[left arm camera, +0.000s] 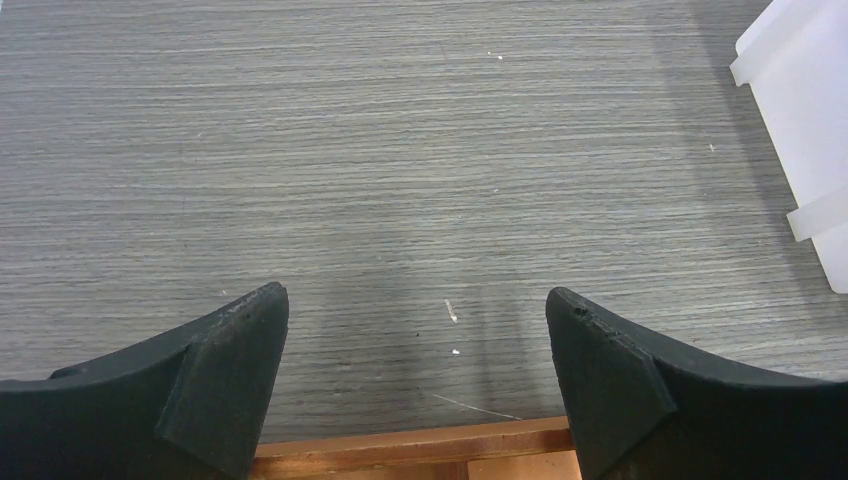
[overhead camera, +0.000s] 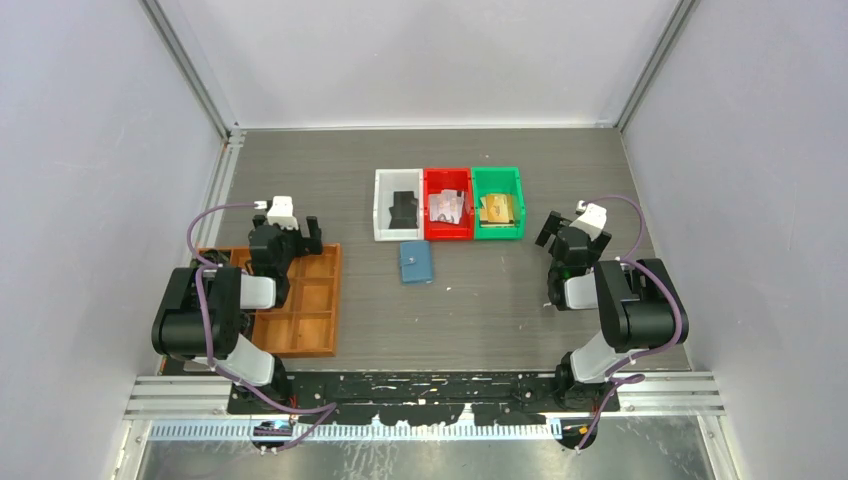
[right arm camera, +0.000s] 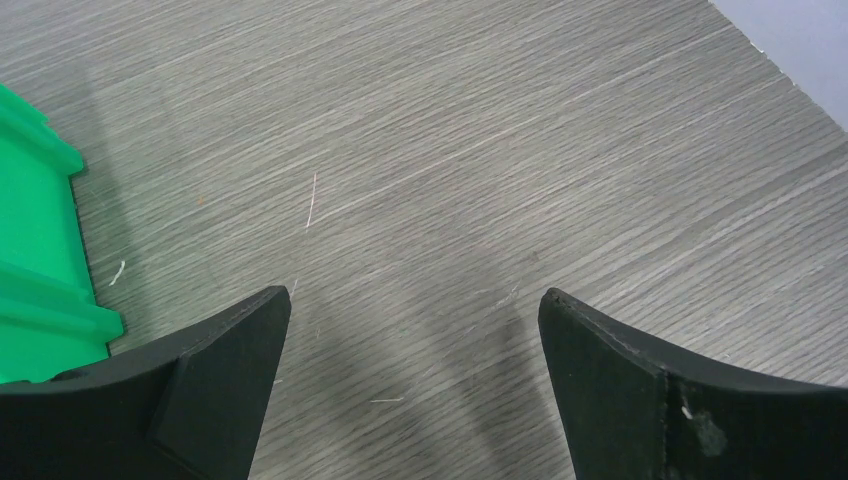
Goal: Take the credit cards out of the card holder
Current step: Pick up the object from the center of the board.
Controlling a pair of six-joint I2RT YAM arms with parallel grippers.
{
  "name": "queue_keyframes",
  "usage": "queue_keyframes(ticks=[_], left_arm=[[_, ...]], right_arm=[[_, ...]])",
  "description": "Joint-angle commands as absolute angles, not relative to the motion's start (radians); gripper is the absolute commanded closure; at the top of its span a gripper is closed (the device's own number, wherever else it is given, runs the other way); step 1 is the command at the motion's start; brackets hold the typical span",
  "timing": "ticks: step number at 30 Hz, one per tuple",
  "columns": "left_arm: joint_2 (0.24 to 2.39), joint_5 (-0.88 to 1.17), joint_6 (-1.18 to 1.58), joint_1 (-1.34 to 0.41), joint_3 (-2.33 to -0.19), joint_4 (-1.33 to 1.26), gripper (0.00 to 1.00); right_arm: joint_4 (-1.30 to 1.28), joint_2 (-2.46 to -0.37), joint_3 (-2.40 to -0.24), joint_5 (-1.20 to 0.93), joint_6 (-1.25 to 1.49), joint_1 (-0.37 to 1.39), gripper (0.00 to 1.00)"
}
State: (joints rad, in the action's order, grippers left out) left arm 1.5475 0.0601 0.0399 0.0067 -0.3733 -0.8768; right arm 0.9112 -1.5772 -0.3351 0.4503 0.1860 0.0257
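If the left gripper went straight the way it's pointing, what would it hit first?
Likely just bare table; the left gripper has nothing else ahead, and the white bin sits off to its right. Depth is unclear.

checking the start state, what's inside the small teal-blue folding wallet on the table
The small teal-blue folding wallet lies shut and flat on the grey wood-grain table; only its outer cover shows. Any cards inside are hidden by that cover.

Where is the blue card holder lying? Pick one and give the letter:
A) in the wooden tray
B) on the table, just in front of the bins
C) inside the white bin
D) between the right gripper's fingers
B: the card holder lies flat on the table, just on the near side of the white bin and the red bin.
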Motion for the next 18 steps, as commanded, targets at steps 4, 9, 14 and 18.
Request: queue_keyframes(ticks=[4, 9, 14, 18], left_arm=[[1.549, 0.045, 0.023, 0.009, -0.374, -0.920, 0.00], [1.549, 0.047, 0.023, 0.009, -0.376, -0.919, 0.00], [1.514, 0.047, 0.023, 0.009, -0.381, -0.892, 0.00], [1.323, 0.052, 0.023, 0.009, -0.481, -0.563, 0.00]], right_arm=[[0.962, -1.552, -0.345, 0.454, 0.181, 0.025, 0.01], [0.958, -1.553, -0.348, 0.454, 0.181, 0.026, 0.01], [0.964, -1.529, -0.343, 0.506, 0.186, 0.037, 0.01], [0.644, -1.367, -0.425, 0.583, 0.198, 0.058, 0.01]])
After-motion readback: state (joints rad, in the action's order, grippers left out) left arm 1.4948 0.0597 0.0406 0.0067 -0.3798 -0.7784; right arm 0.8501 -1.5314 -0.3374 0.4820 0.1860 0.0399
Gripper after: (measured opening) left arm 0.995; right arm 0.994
